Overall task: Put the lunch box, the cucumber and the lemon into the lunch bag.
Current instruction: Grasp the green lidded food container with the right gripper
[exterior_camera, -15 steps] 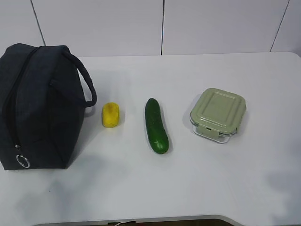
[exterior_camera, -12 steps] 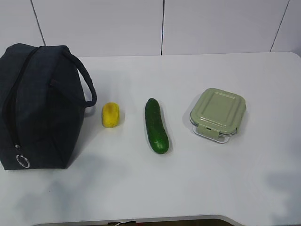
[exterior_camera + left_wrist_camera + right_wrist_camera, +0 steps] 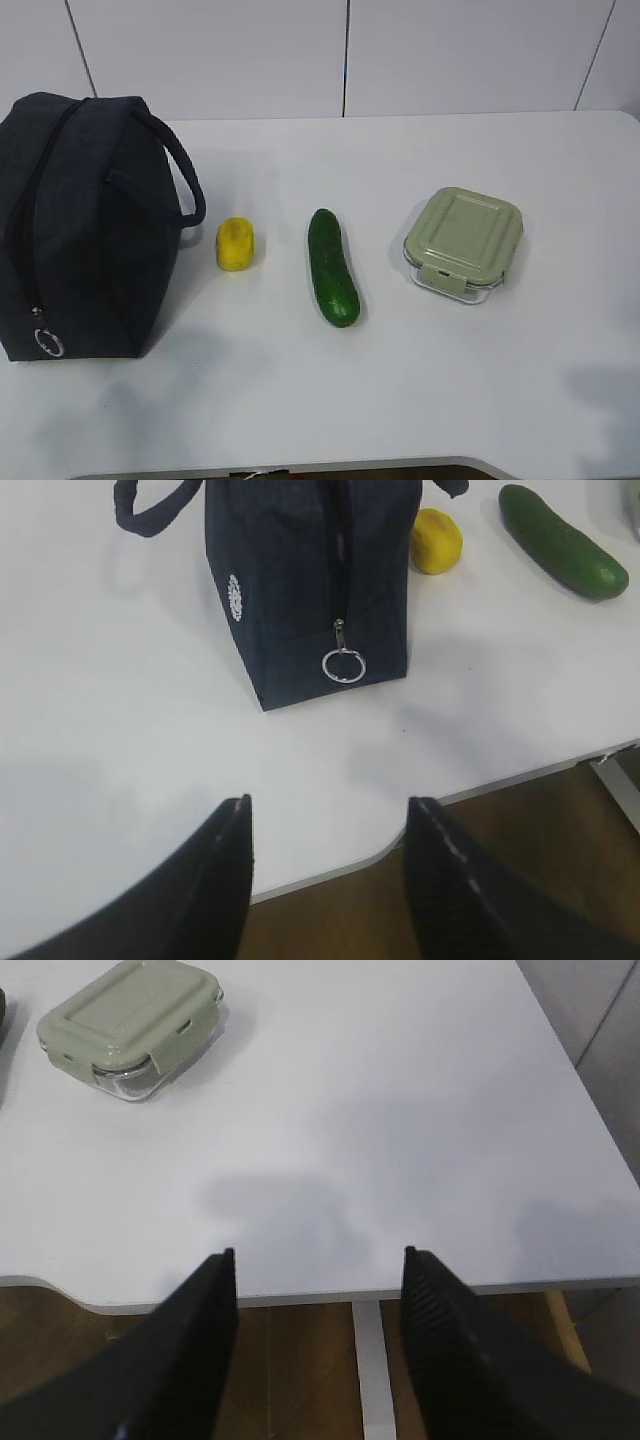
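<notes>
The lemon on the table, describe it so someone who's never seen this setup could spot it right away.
Start at the big dark navy lunch bag on the left of the white table. Just right of its looped handle lies the lemon, between the bag and the cucumber. It is the only yellow thing, small and stubby, much shorter than the long green cucumber beside it.

All I can see of my rig are the fingers: left gripper (image 3: 328,880) at the frame bottom has two black matte wedges, right gripper (image 3: 318,1340) too, with fine ribbing along the inner edges.
</notes>
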`<move>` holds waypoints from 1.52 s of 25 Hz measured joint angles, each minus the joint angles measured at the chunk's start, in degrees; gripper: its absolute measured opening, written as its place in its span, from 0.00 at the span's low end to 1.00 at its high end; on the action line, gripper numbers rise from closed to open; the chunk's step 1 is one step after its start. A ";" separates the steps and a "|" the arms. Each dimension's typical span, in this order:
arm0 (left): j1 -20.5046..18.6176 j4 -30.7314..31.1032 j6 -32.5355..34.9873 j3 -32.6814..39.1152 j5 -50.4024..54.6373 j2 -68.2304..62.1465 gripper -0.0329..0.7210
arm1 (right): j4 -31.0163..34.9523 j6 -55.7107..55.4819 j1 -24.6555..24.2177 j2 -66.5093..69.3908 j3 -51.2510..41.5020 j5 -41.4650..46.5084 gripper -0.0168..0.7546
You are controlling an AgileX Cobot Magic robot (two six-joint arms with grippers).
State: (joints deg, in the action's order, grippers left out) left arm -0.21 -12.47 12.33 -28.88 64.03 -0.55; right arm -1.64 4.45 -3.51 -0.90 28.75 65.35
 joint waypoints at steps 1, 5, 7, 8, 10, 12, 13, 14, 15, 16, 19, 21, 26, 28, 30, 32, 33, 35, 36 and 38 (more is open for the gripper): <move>0.00 0.00 0.00 0.00 0.00 0.00 0.51 | 0.00 0.00 0.00 0.00 0.00 0.00 0.57; 0.00 0.00 0.00 0.00 0.00 0.00 0.51 | 0.00 0.00 0.00 0.00 0.00 0.00 0.57; 0.00 0.00 0.00 0.00 0.00 0.00 0.51 | 0.00 0.00 0.00 0.00 0.00 0.00 0.57; 0.00 0.00 0.00 0.00 0.00 0.00 0.51 | 0.00 0.00 0.00 0.00 0.00 0.00 0.57; 0.00 0.00 0.00 0.00 0.00 0.00 0.51 | 0.00 0.00 0.00 0.00 0.00 0.00 0.57; 0.00 0.00 0.00 0.00 0.00 0.00 0.51 | 0.00 0.00 0.00 0.00 0.00 0.00 0.57; 0.00 0.00 0.00 0.00 0.00 0.00 0.51 | 0.00 0.00 0.00 0.00 0.00 0.00 0.57; 0.00 0.00 0.00 0.00 0.00 0.00 0.51 | 0.00 0.00 0.00 0.00 0.00 0.00 0.57; 0.00 0.00 0.00 0.00 0.00 0.00 0.51 | 0.00 0.00 0.00 0.00 0.00 0.00 0.57; 0.00 0.00 0.00 0.00 0.00 0.00 0.51 | 0.00 0.00 0.00 0.00 0.00 0.00 0.57; 0.00 0.00 0.00 0.00 0.00 0.00 0.51 | 0.00 0.00 0.00 0.00 0.00 0.00 0.57; 0.00 0.00 0.00 0.00 0.00 0.00 0.51 | 0.66 -0.11 0.00 0.00 0.00 0.00 0.57; 0.00 0.00 0.00 0.00 0.00 0.00 0.51 | 3.60 1.02 0.00 0.00 0.00 0.00 0.57; 0.00 0.00 0.00 0.00 0.00 0.00 0.51 | 4.61 2.60 0.00 0.00 0.00 -0.13 0.57; 0.00 0.00 0.00 0.00 0.00 0.00 0.51 | 6.36 4.53 0.00 0.72 0.52 -1.25 0.57; 0.00 0.00 0.00 0.00 0.00 0.00 0.51 | 8.32 6.60 0.00 2.11 1.04 -5.14 0.57; 0.00 0.00 0.00 0.00 0.00 0.00 0.51 | 9.54 7.56 0.00 3.04 1.06 -6.99 0.57; 0.00 0.00 0.00 0.00 0.00 0.00 0.51 | 11.65 9.01 0.00 5.28 1.06 -10.64 0.57; 0.00 0.00 0.00 0.00 0.00 0.00 0.51 | 12.50 9.75 0.00 6.78 1.06 -11.84 0.57; 0.00 0.00 0.00 0.00 0.00 0.00 0.51 | 14.12 11.00 0.00 9.66 1.06 -13.83 0.57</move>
State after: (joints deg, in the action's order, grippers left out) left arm -0.21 -12.47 12.33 -28.88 64.03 -0.55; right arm 12.48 15.45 -3.51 8.76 29.81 51.51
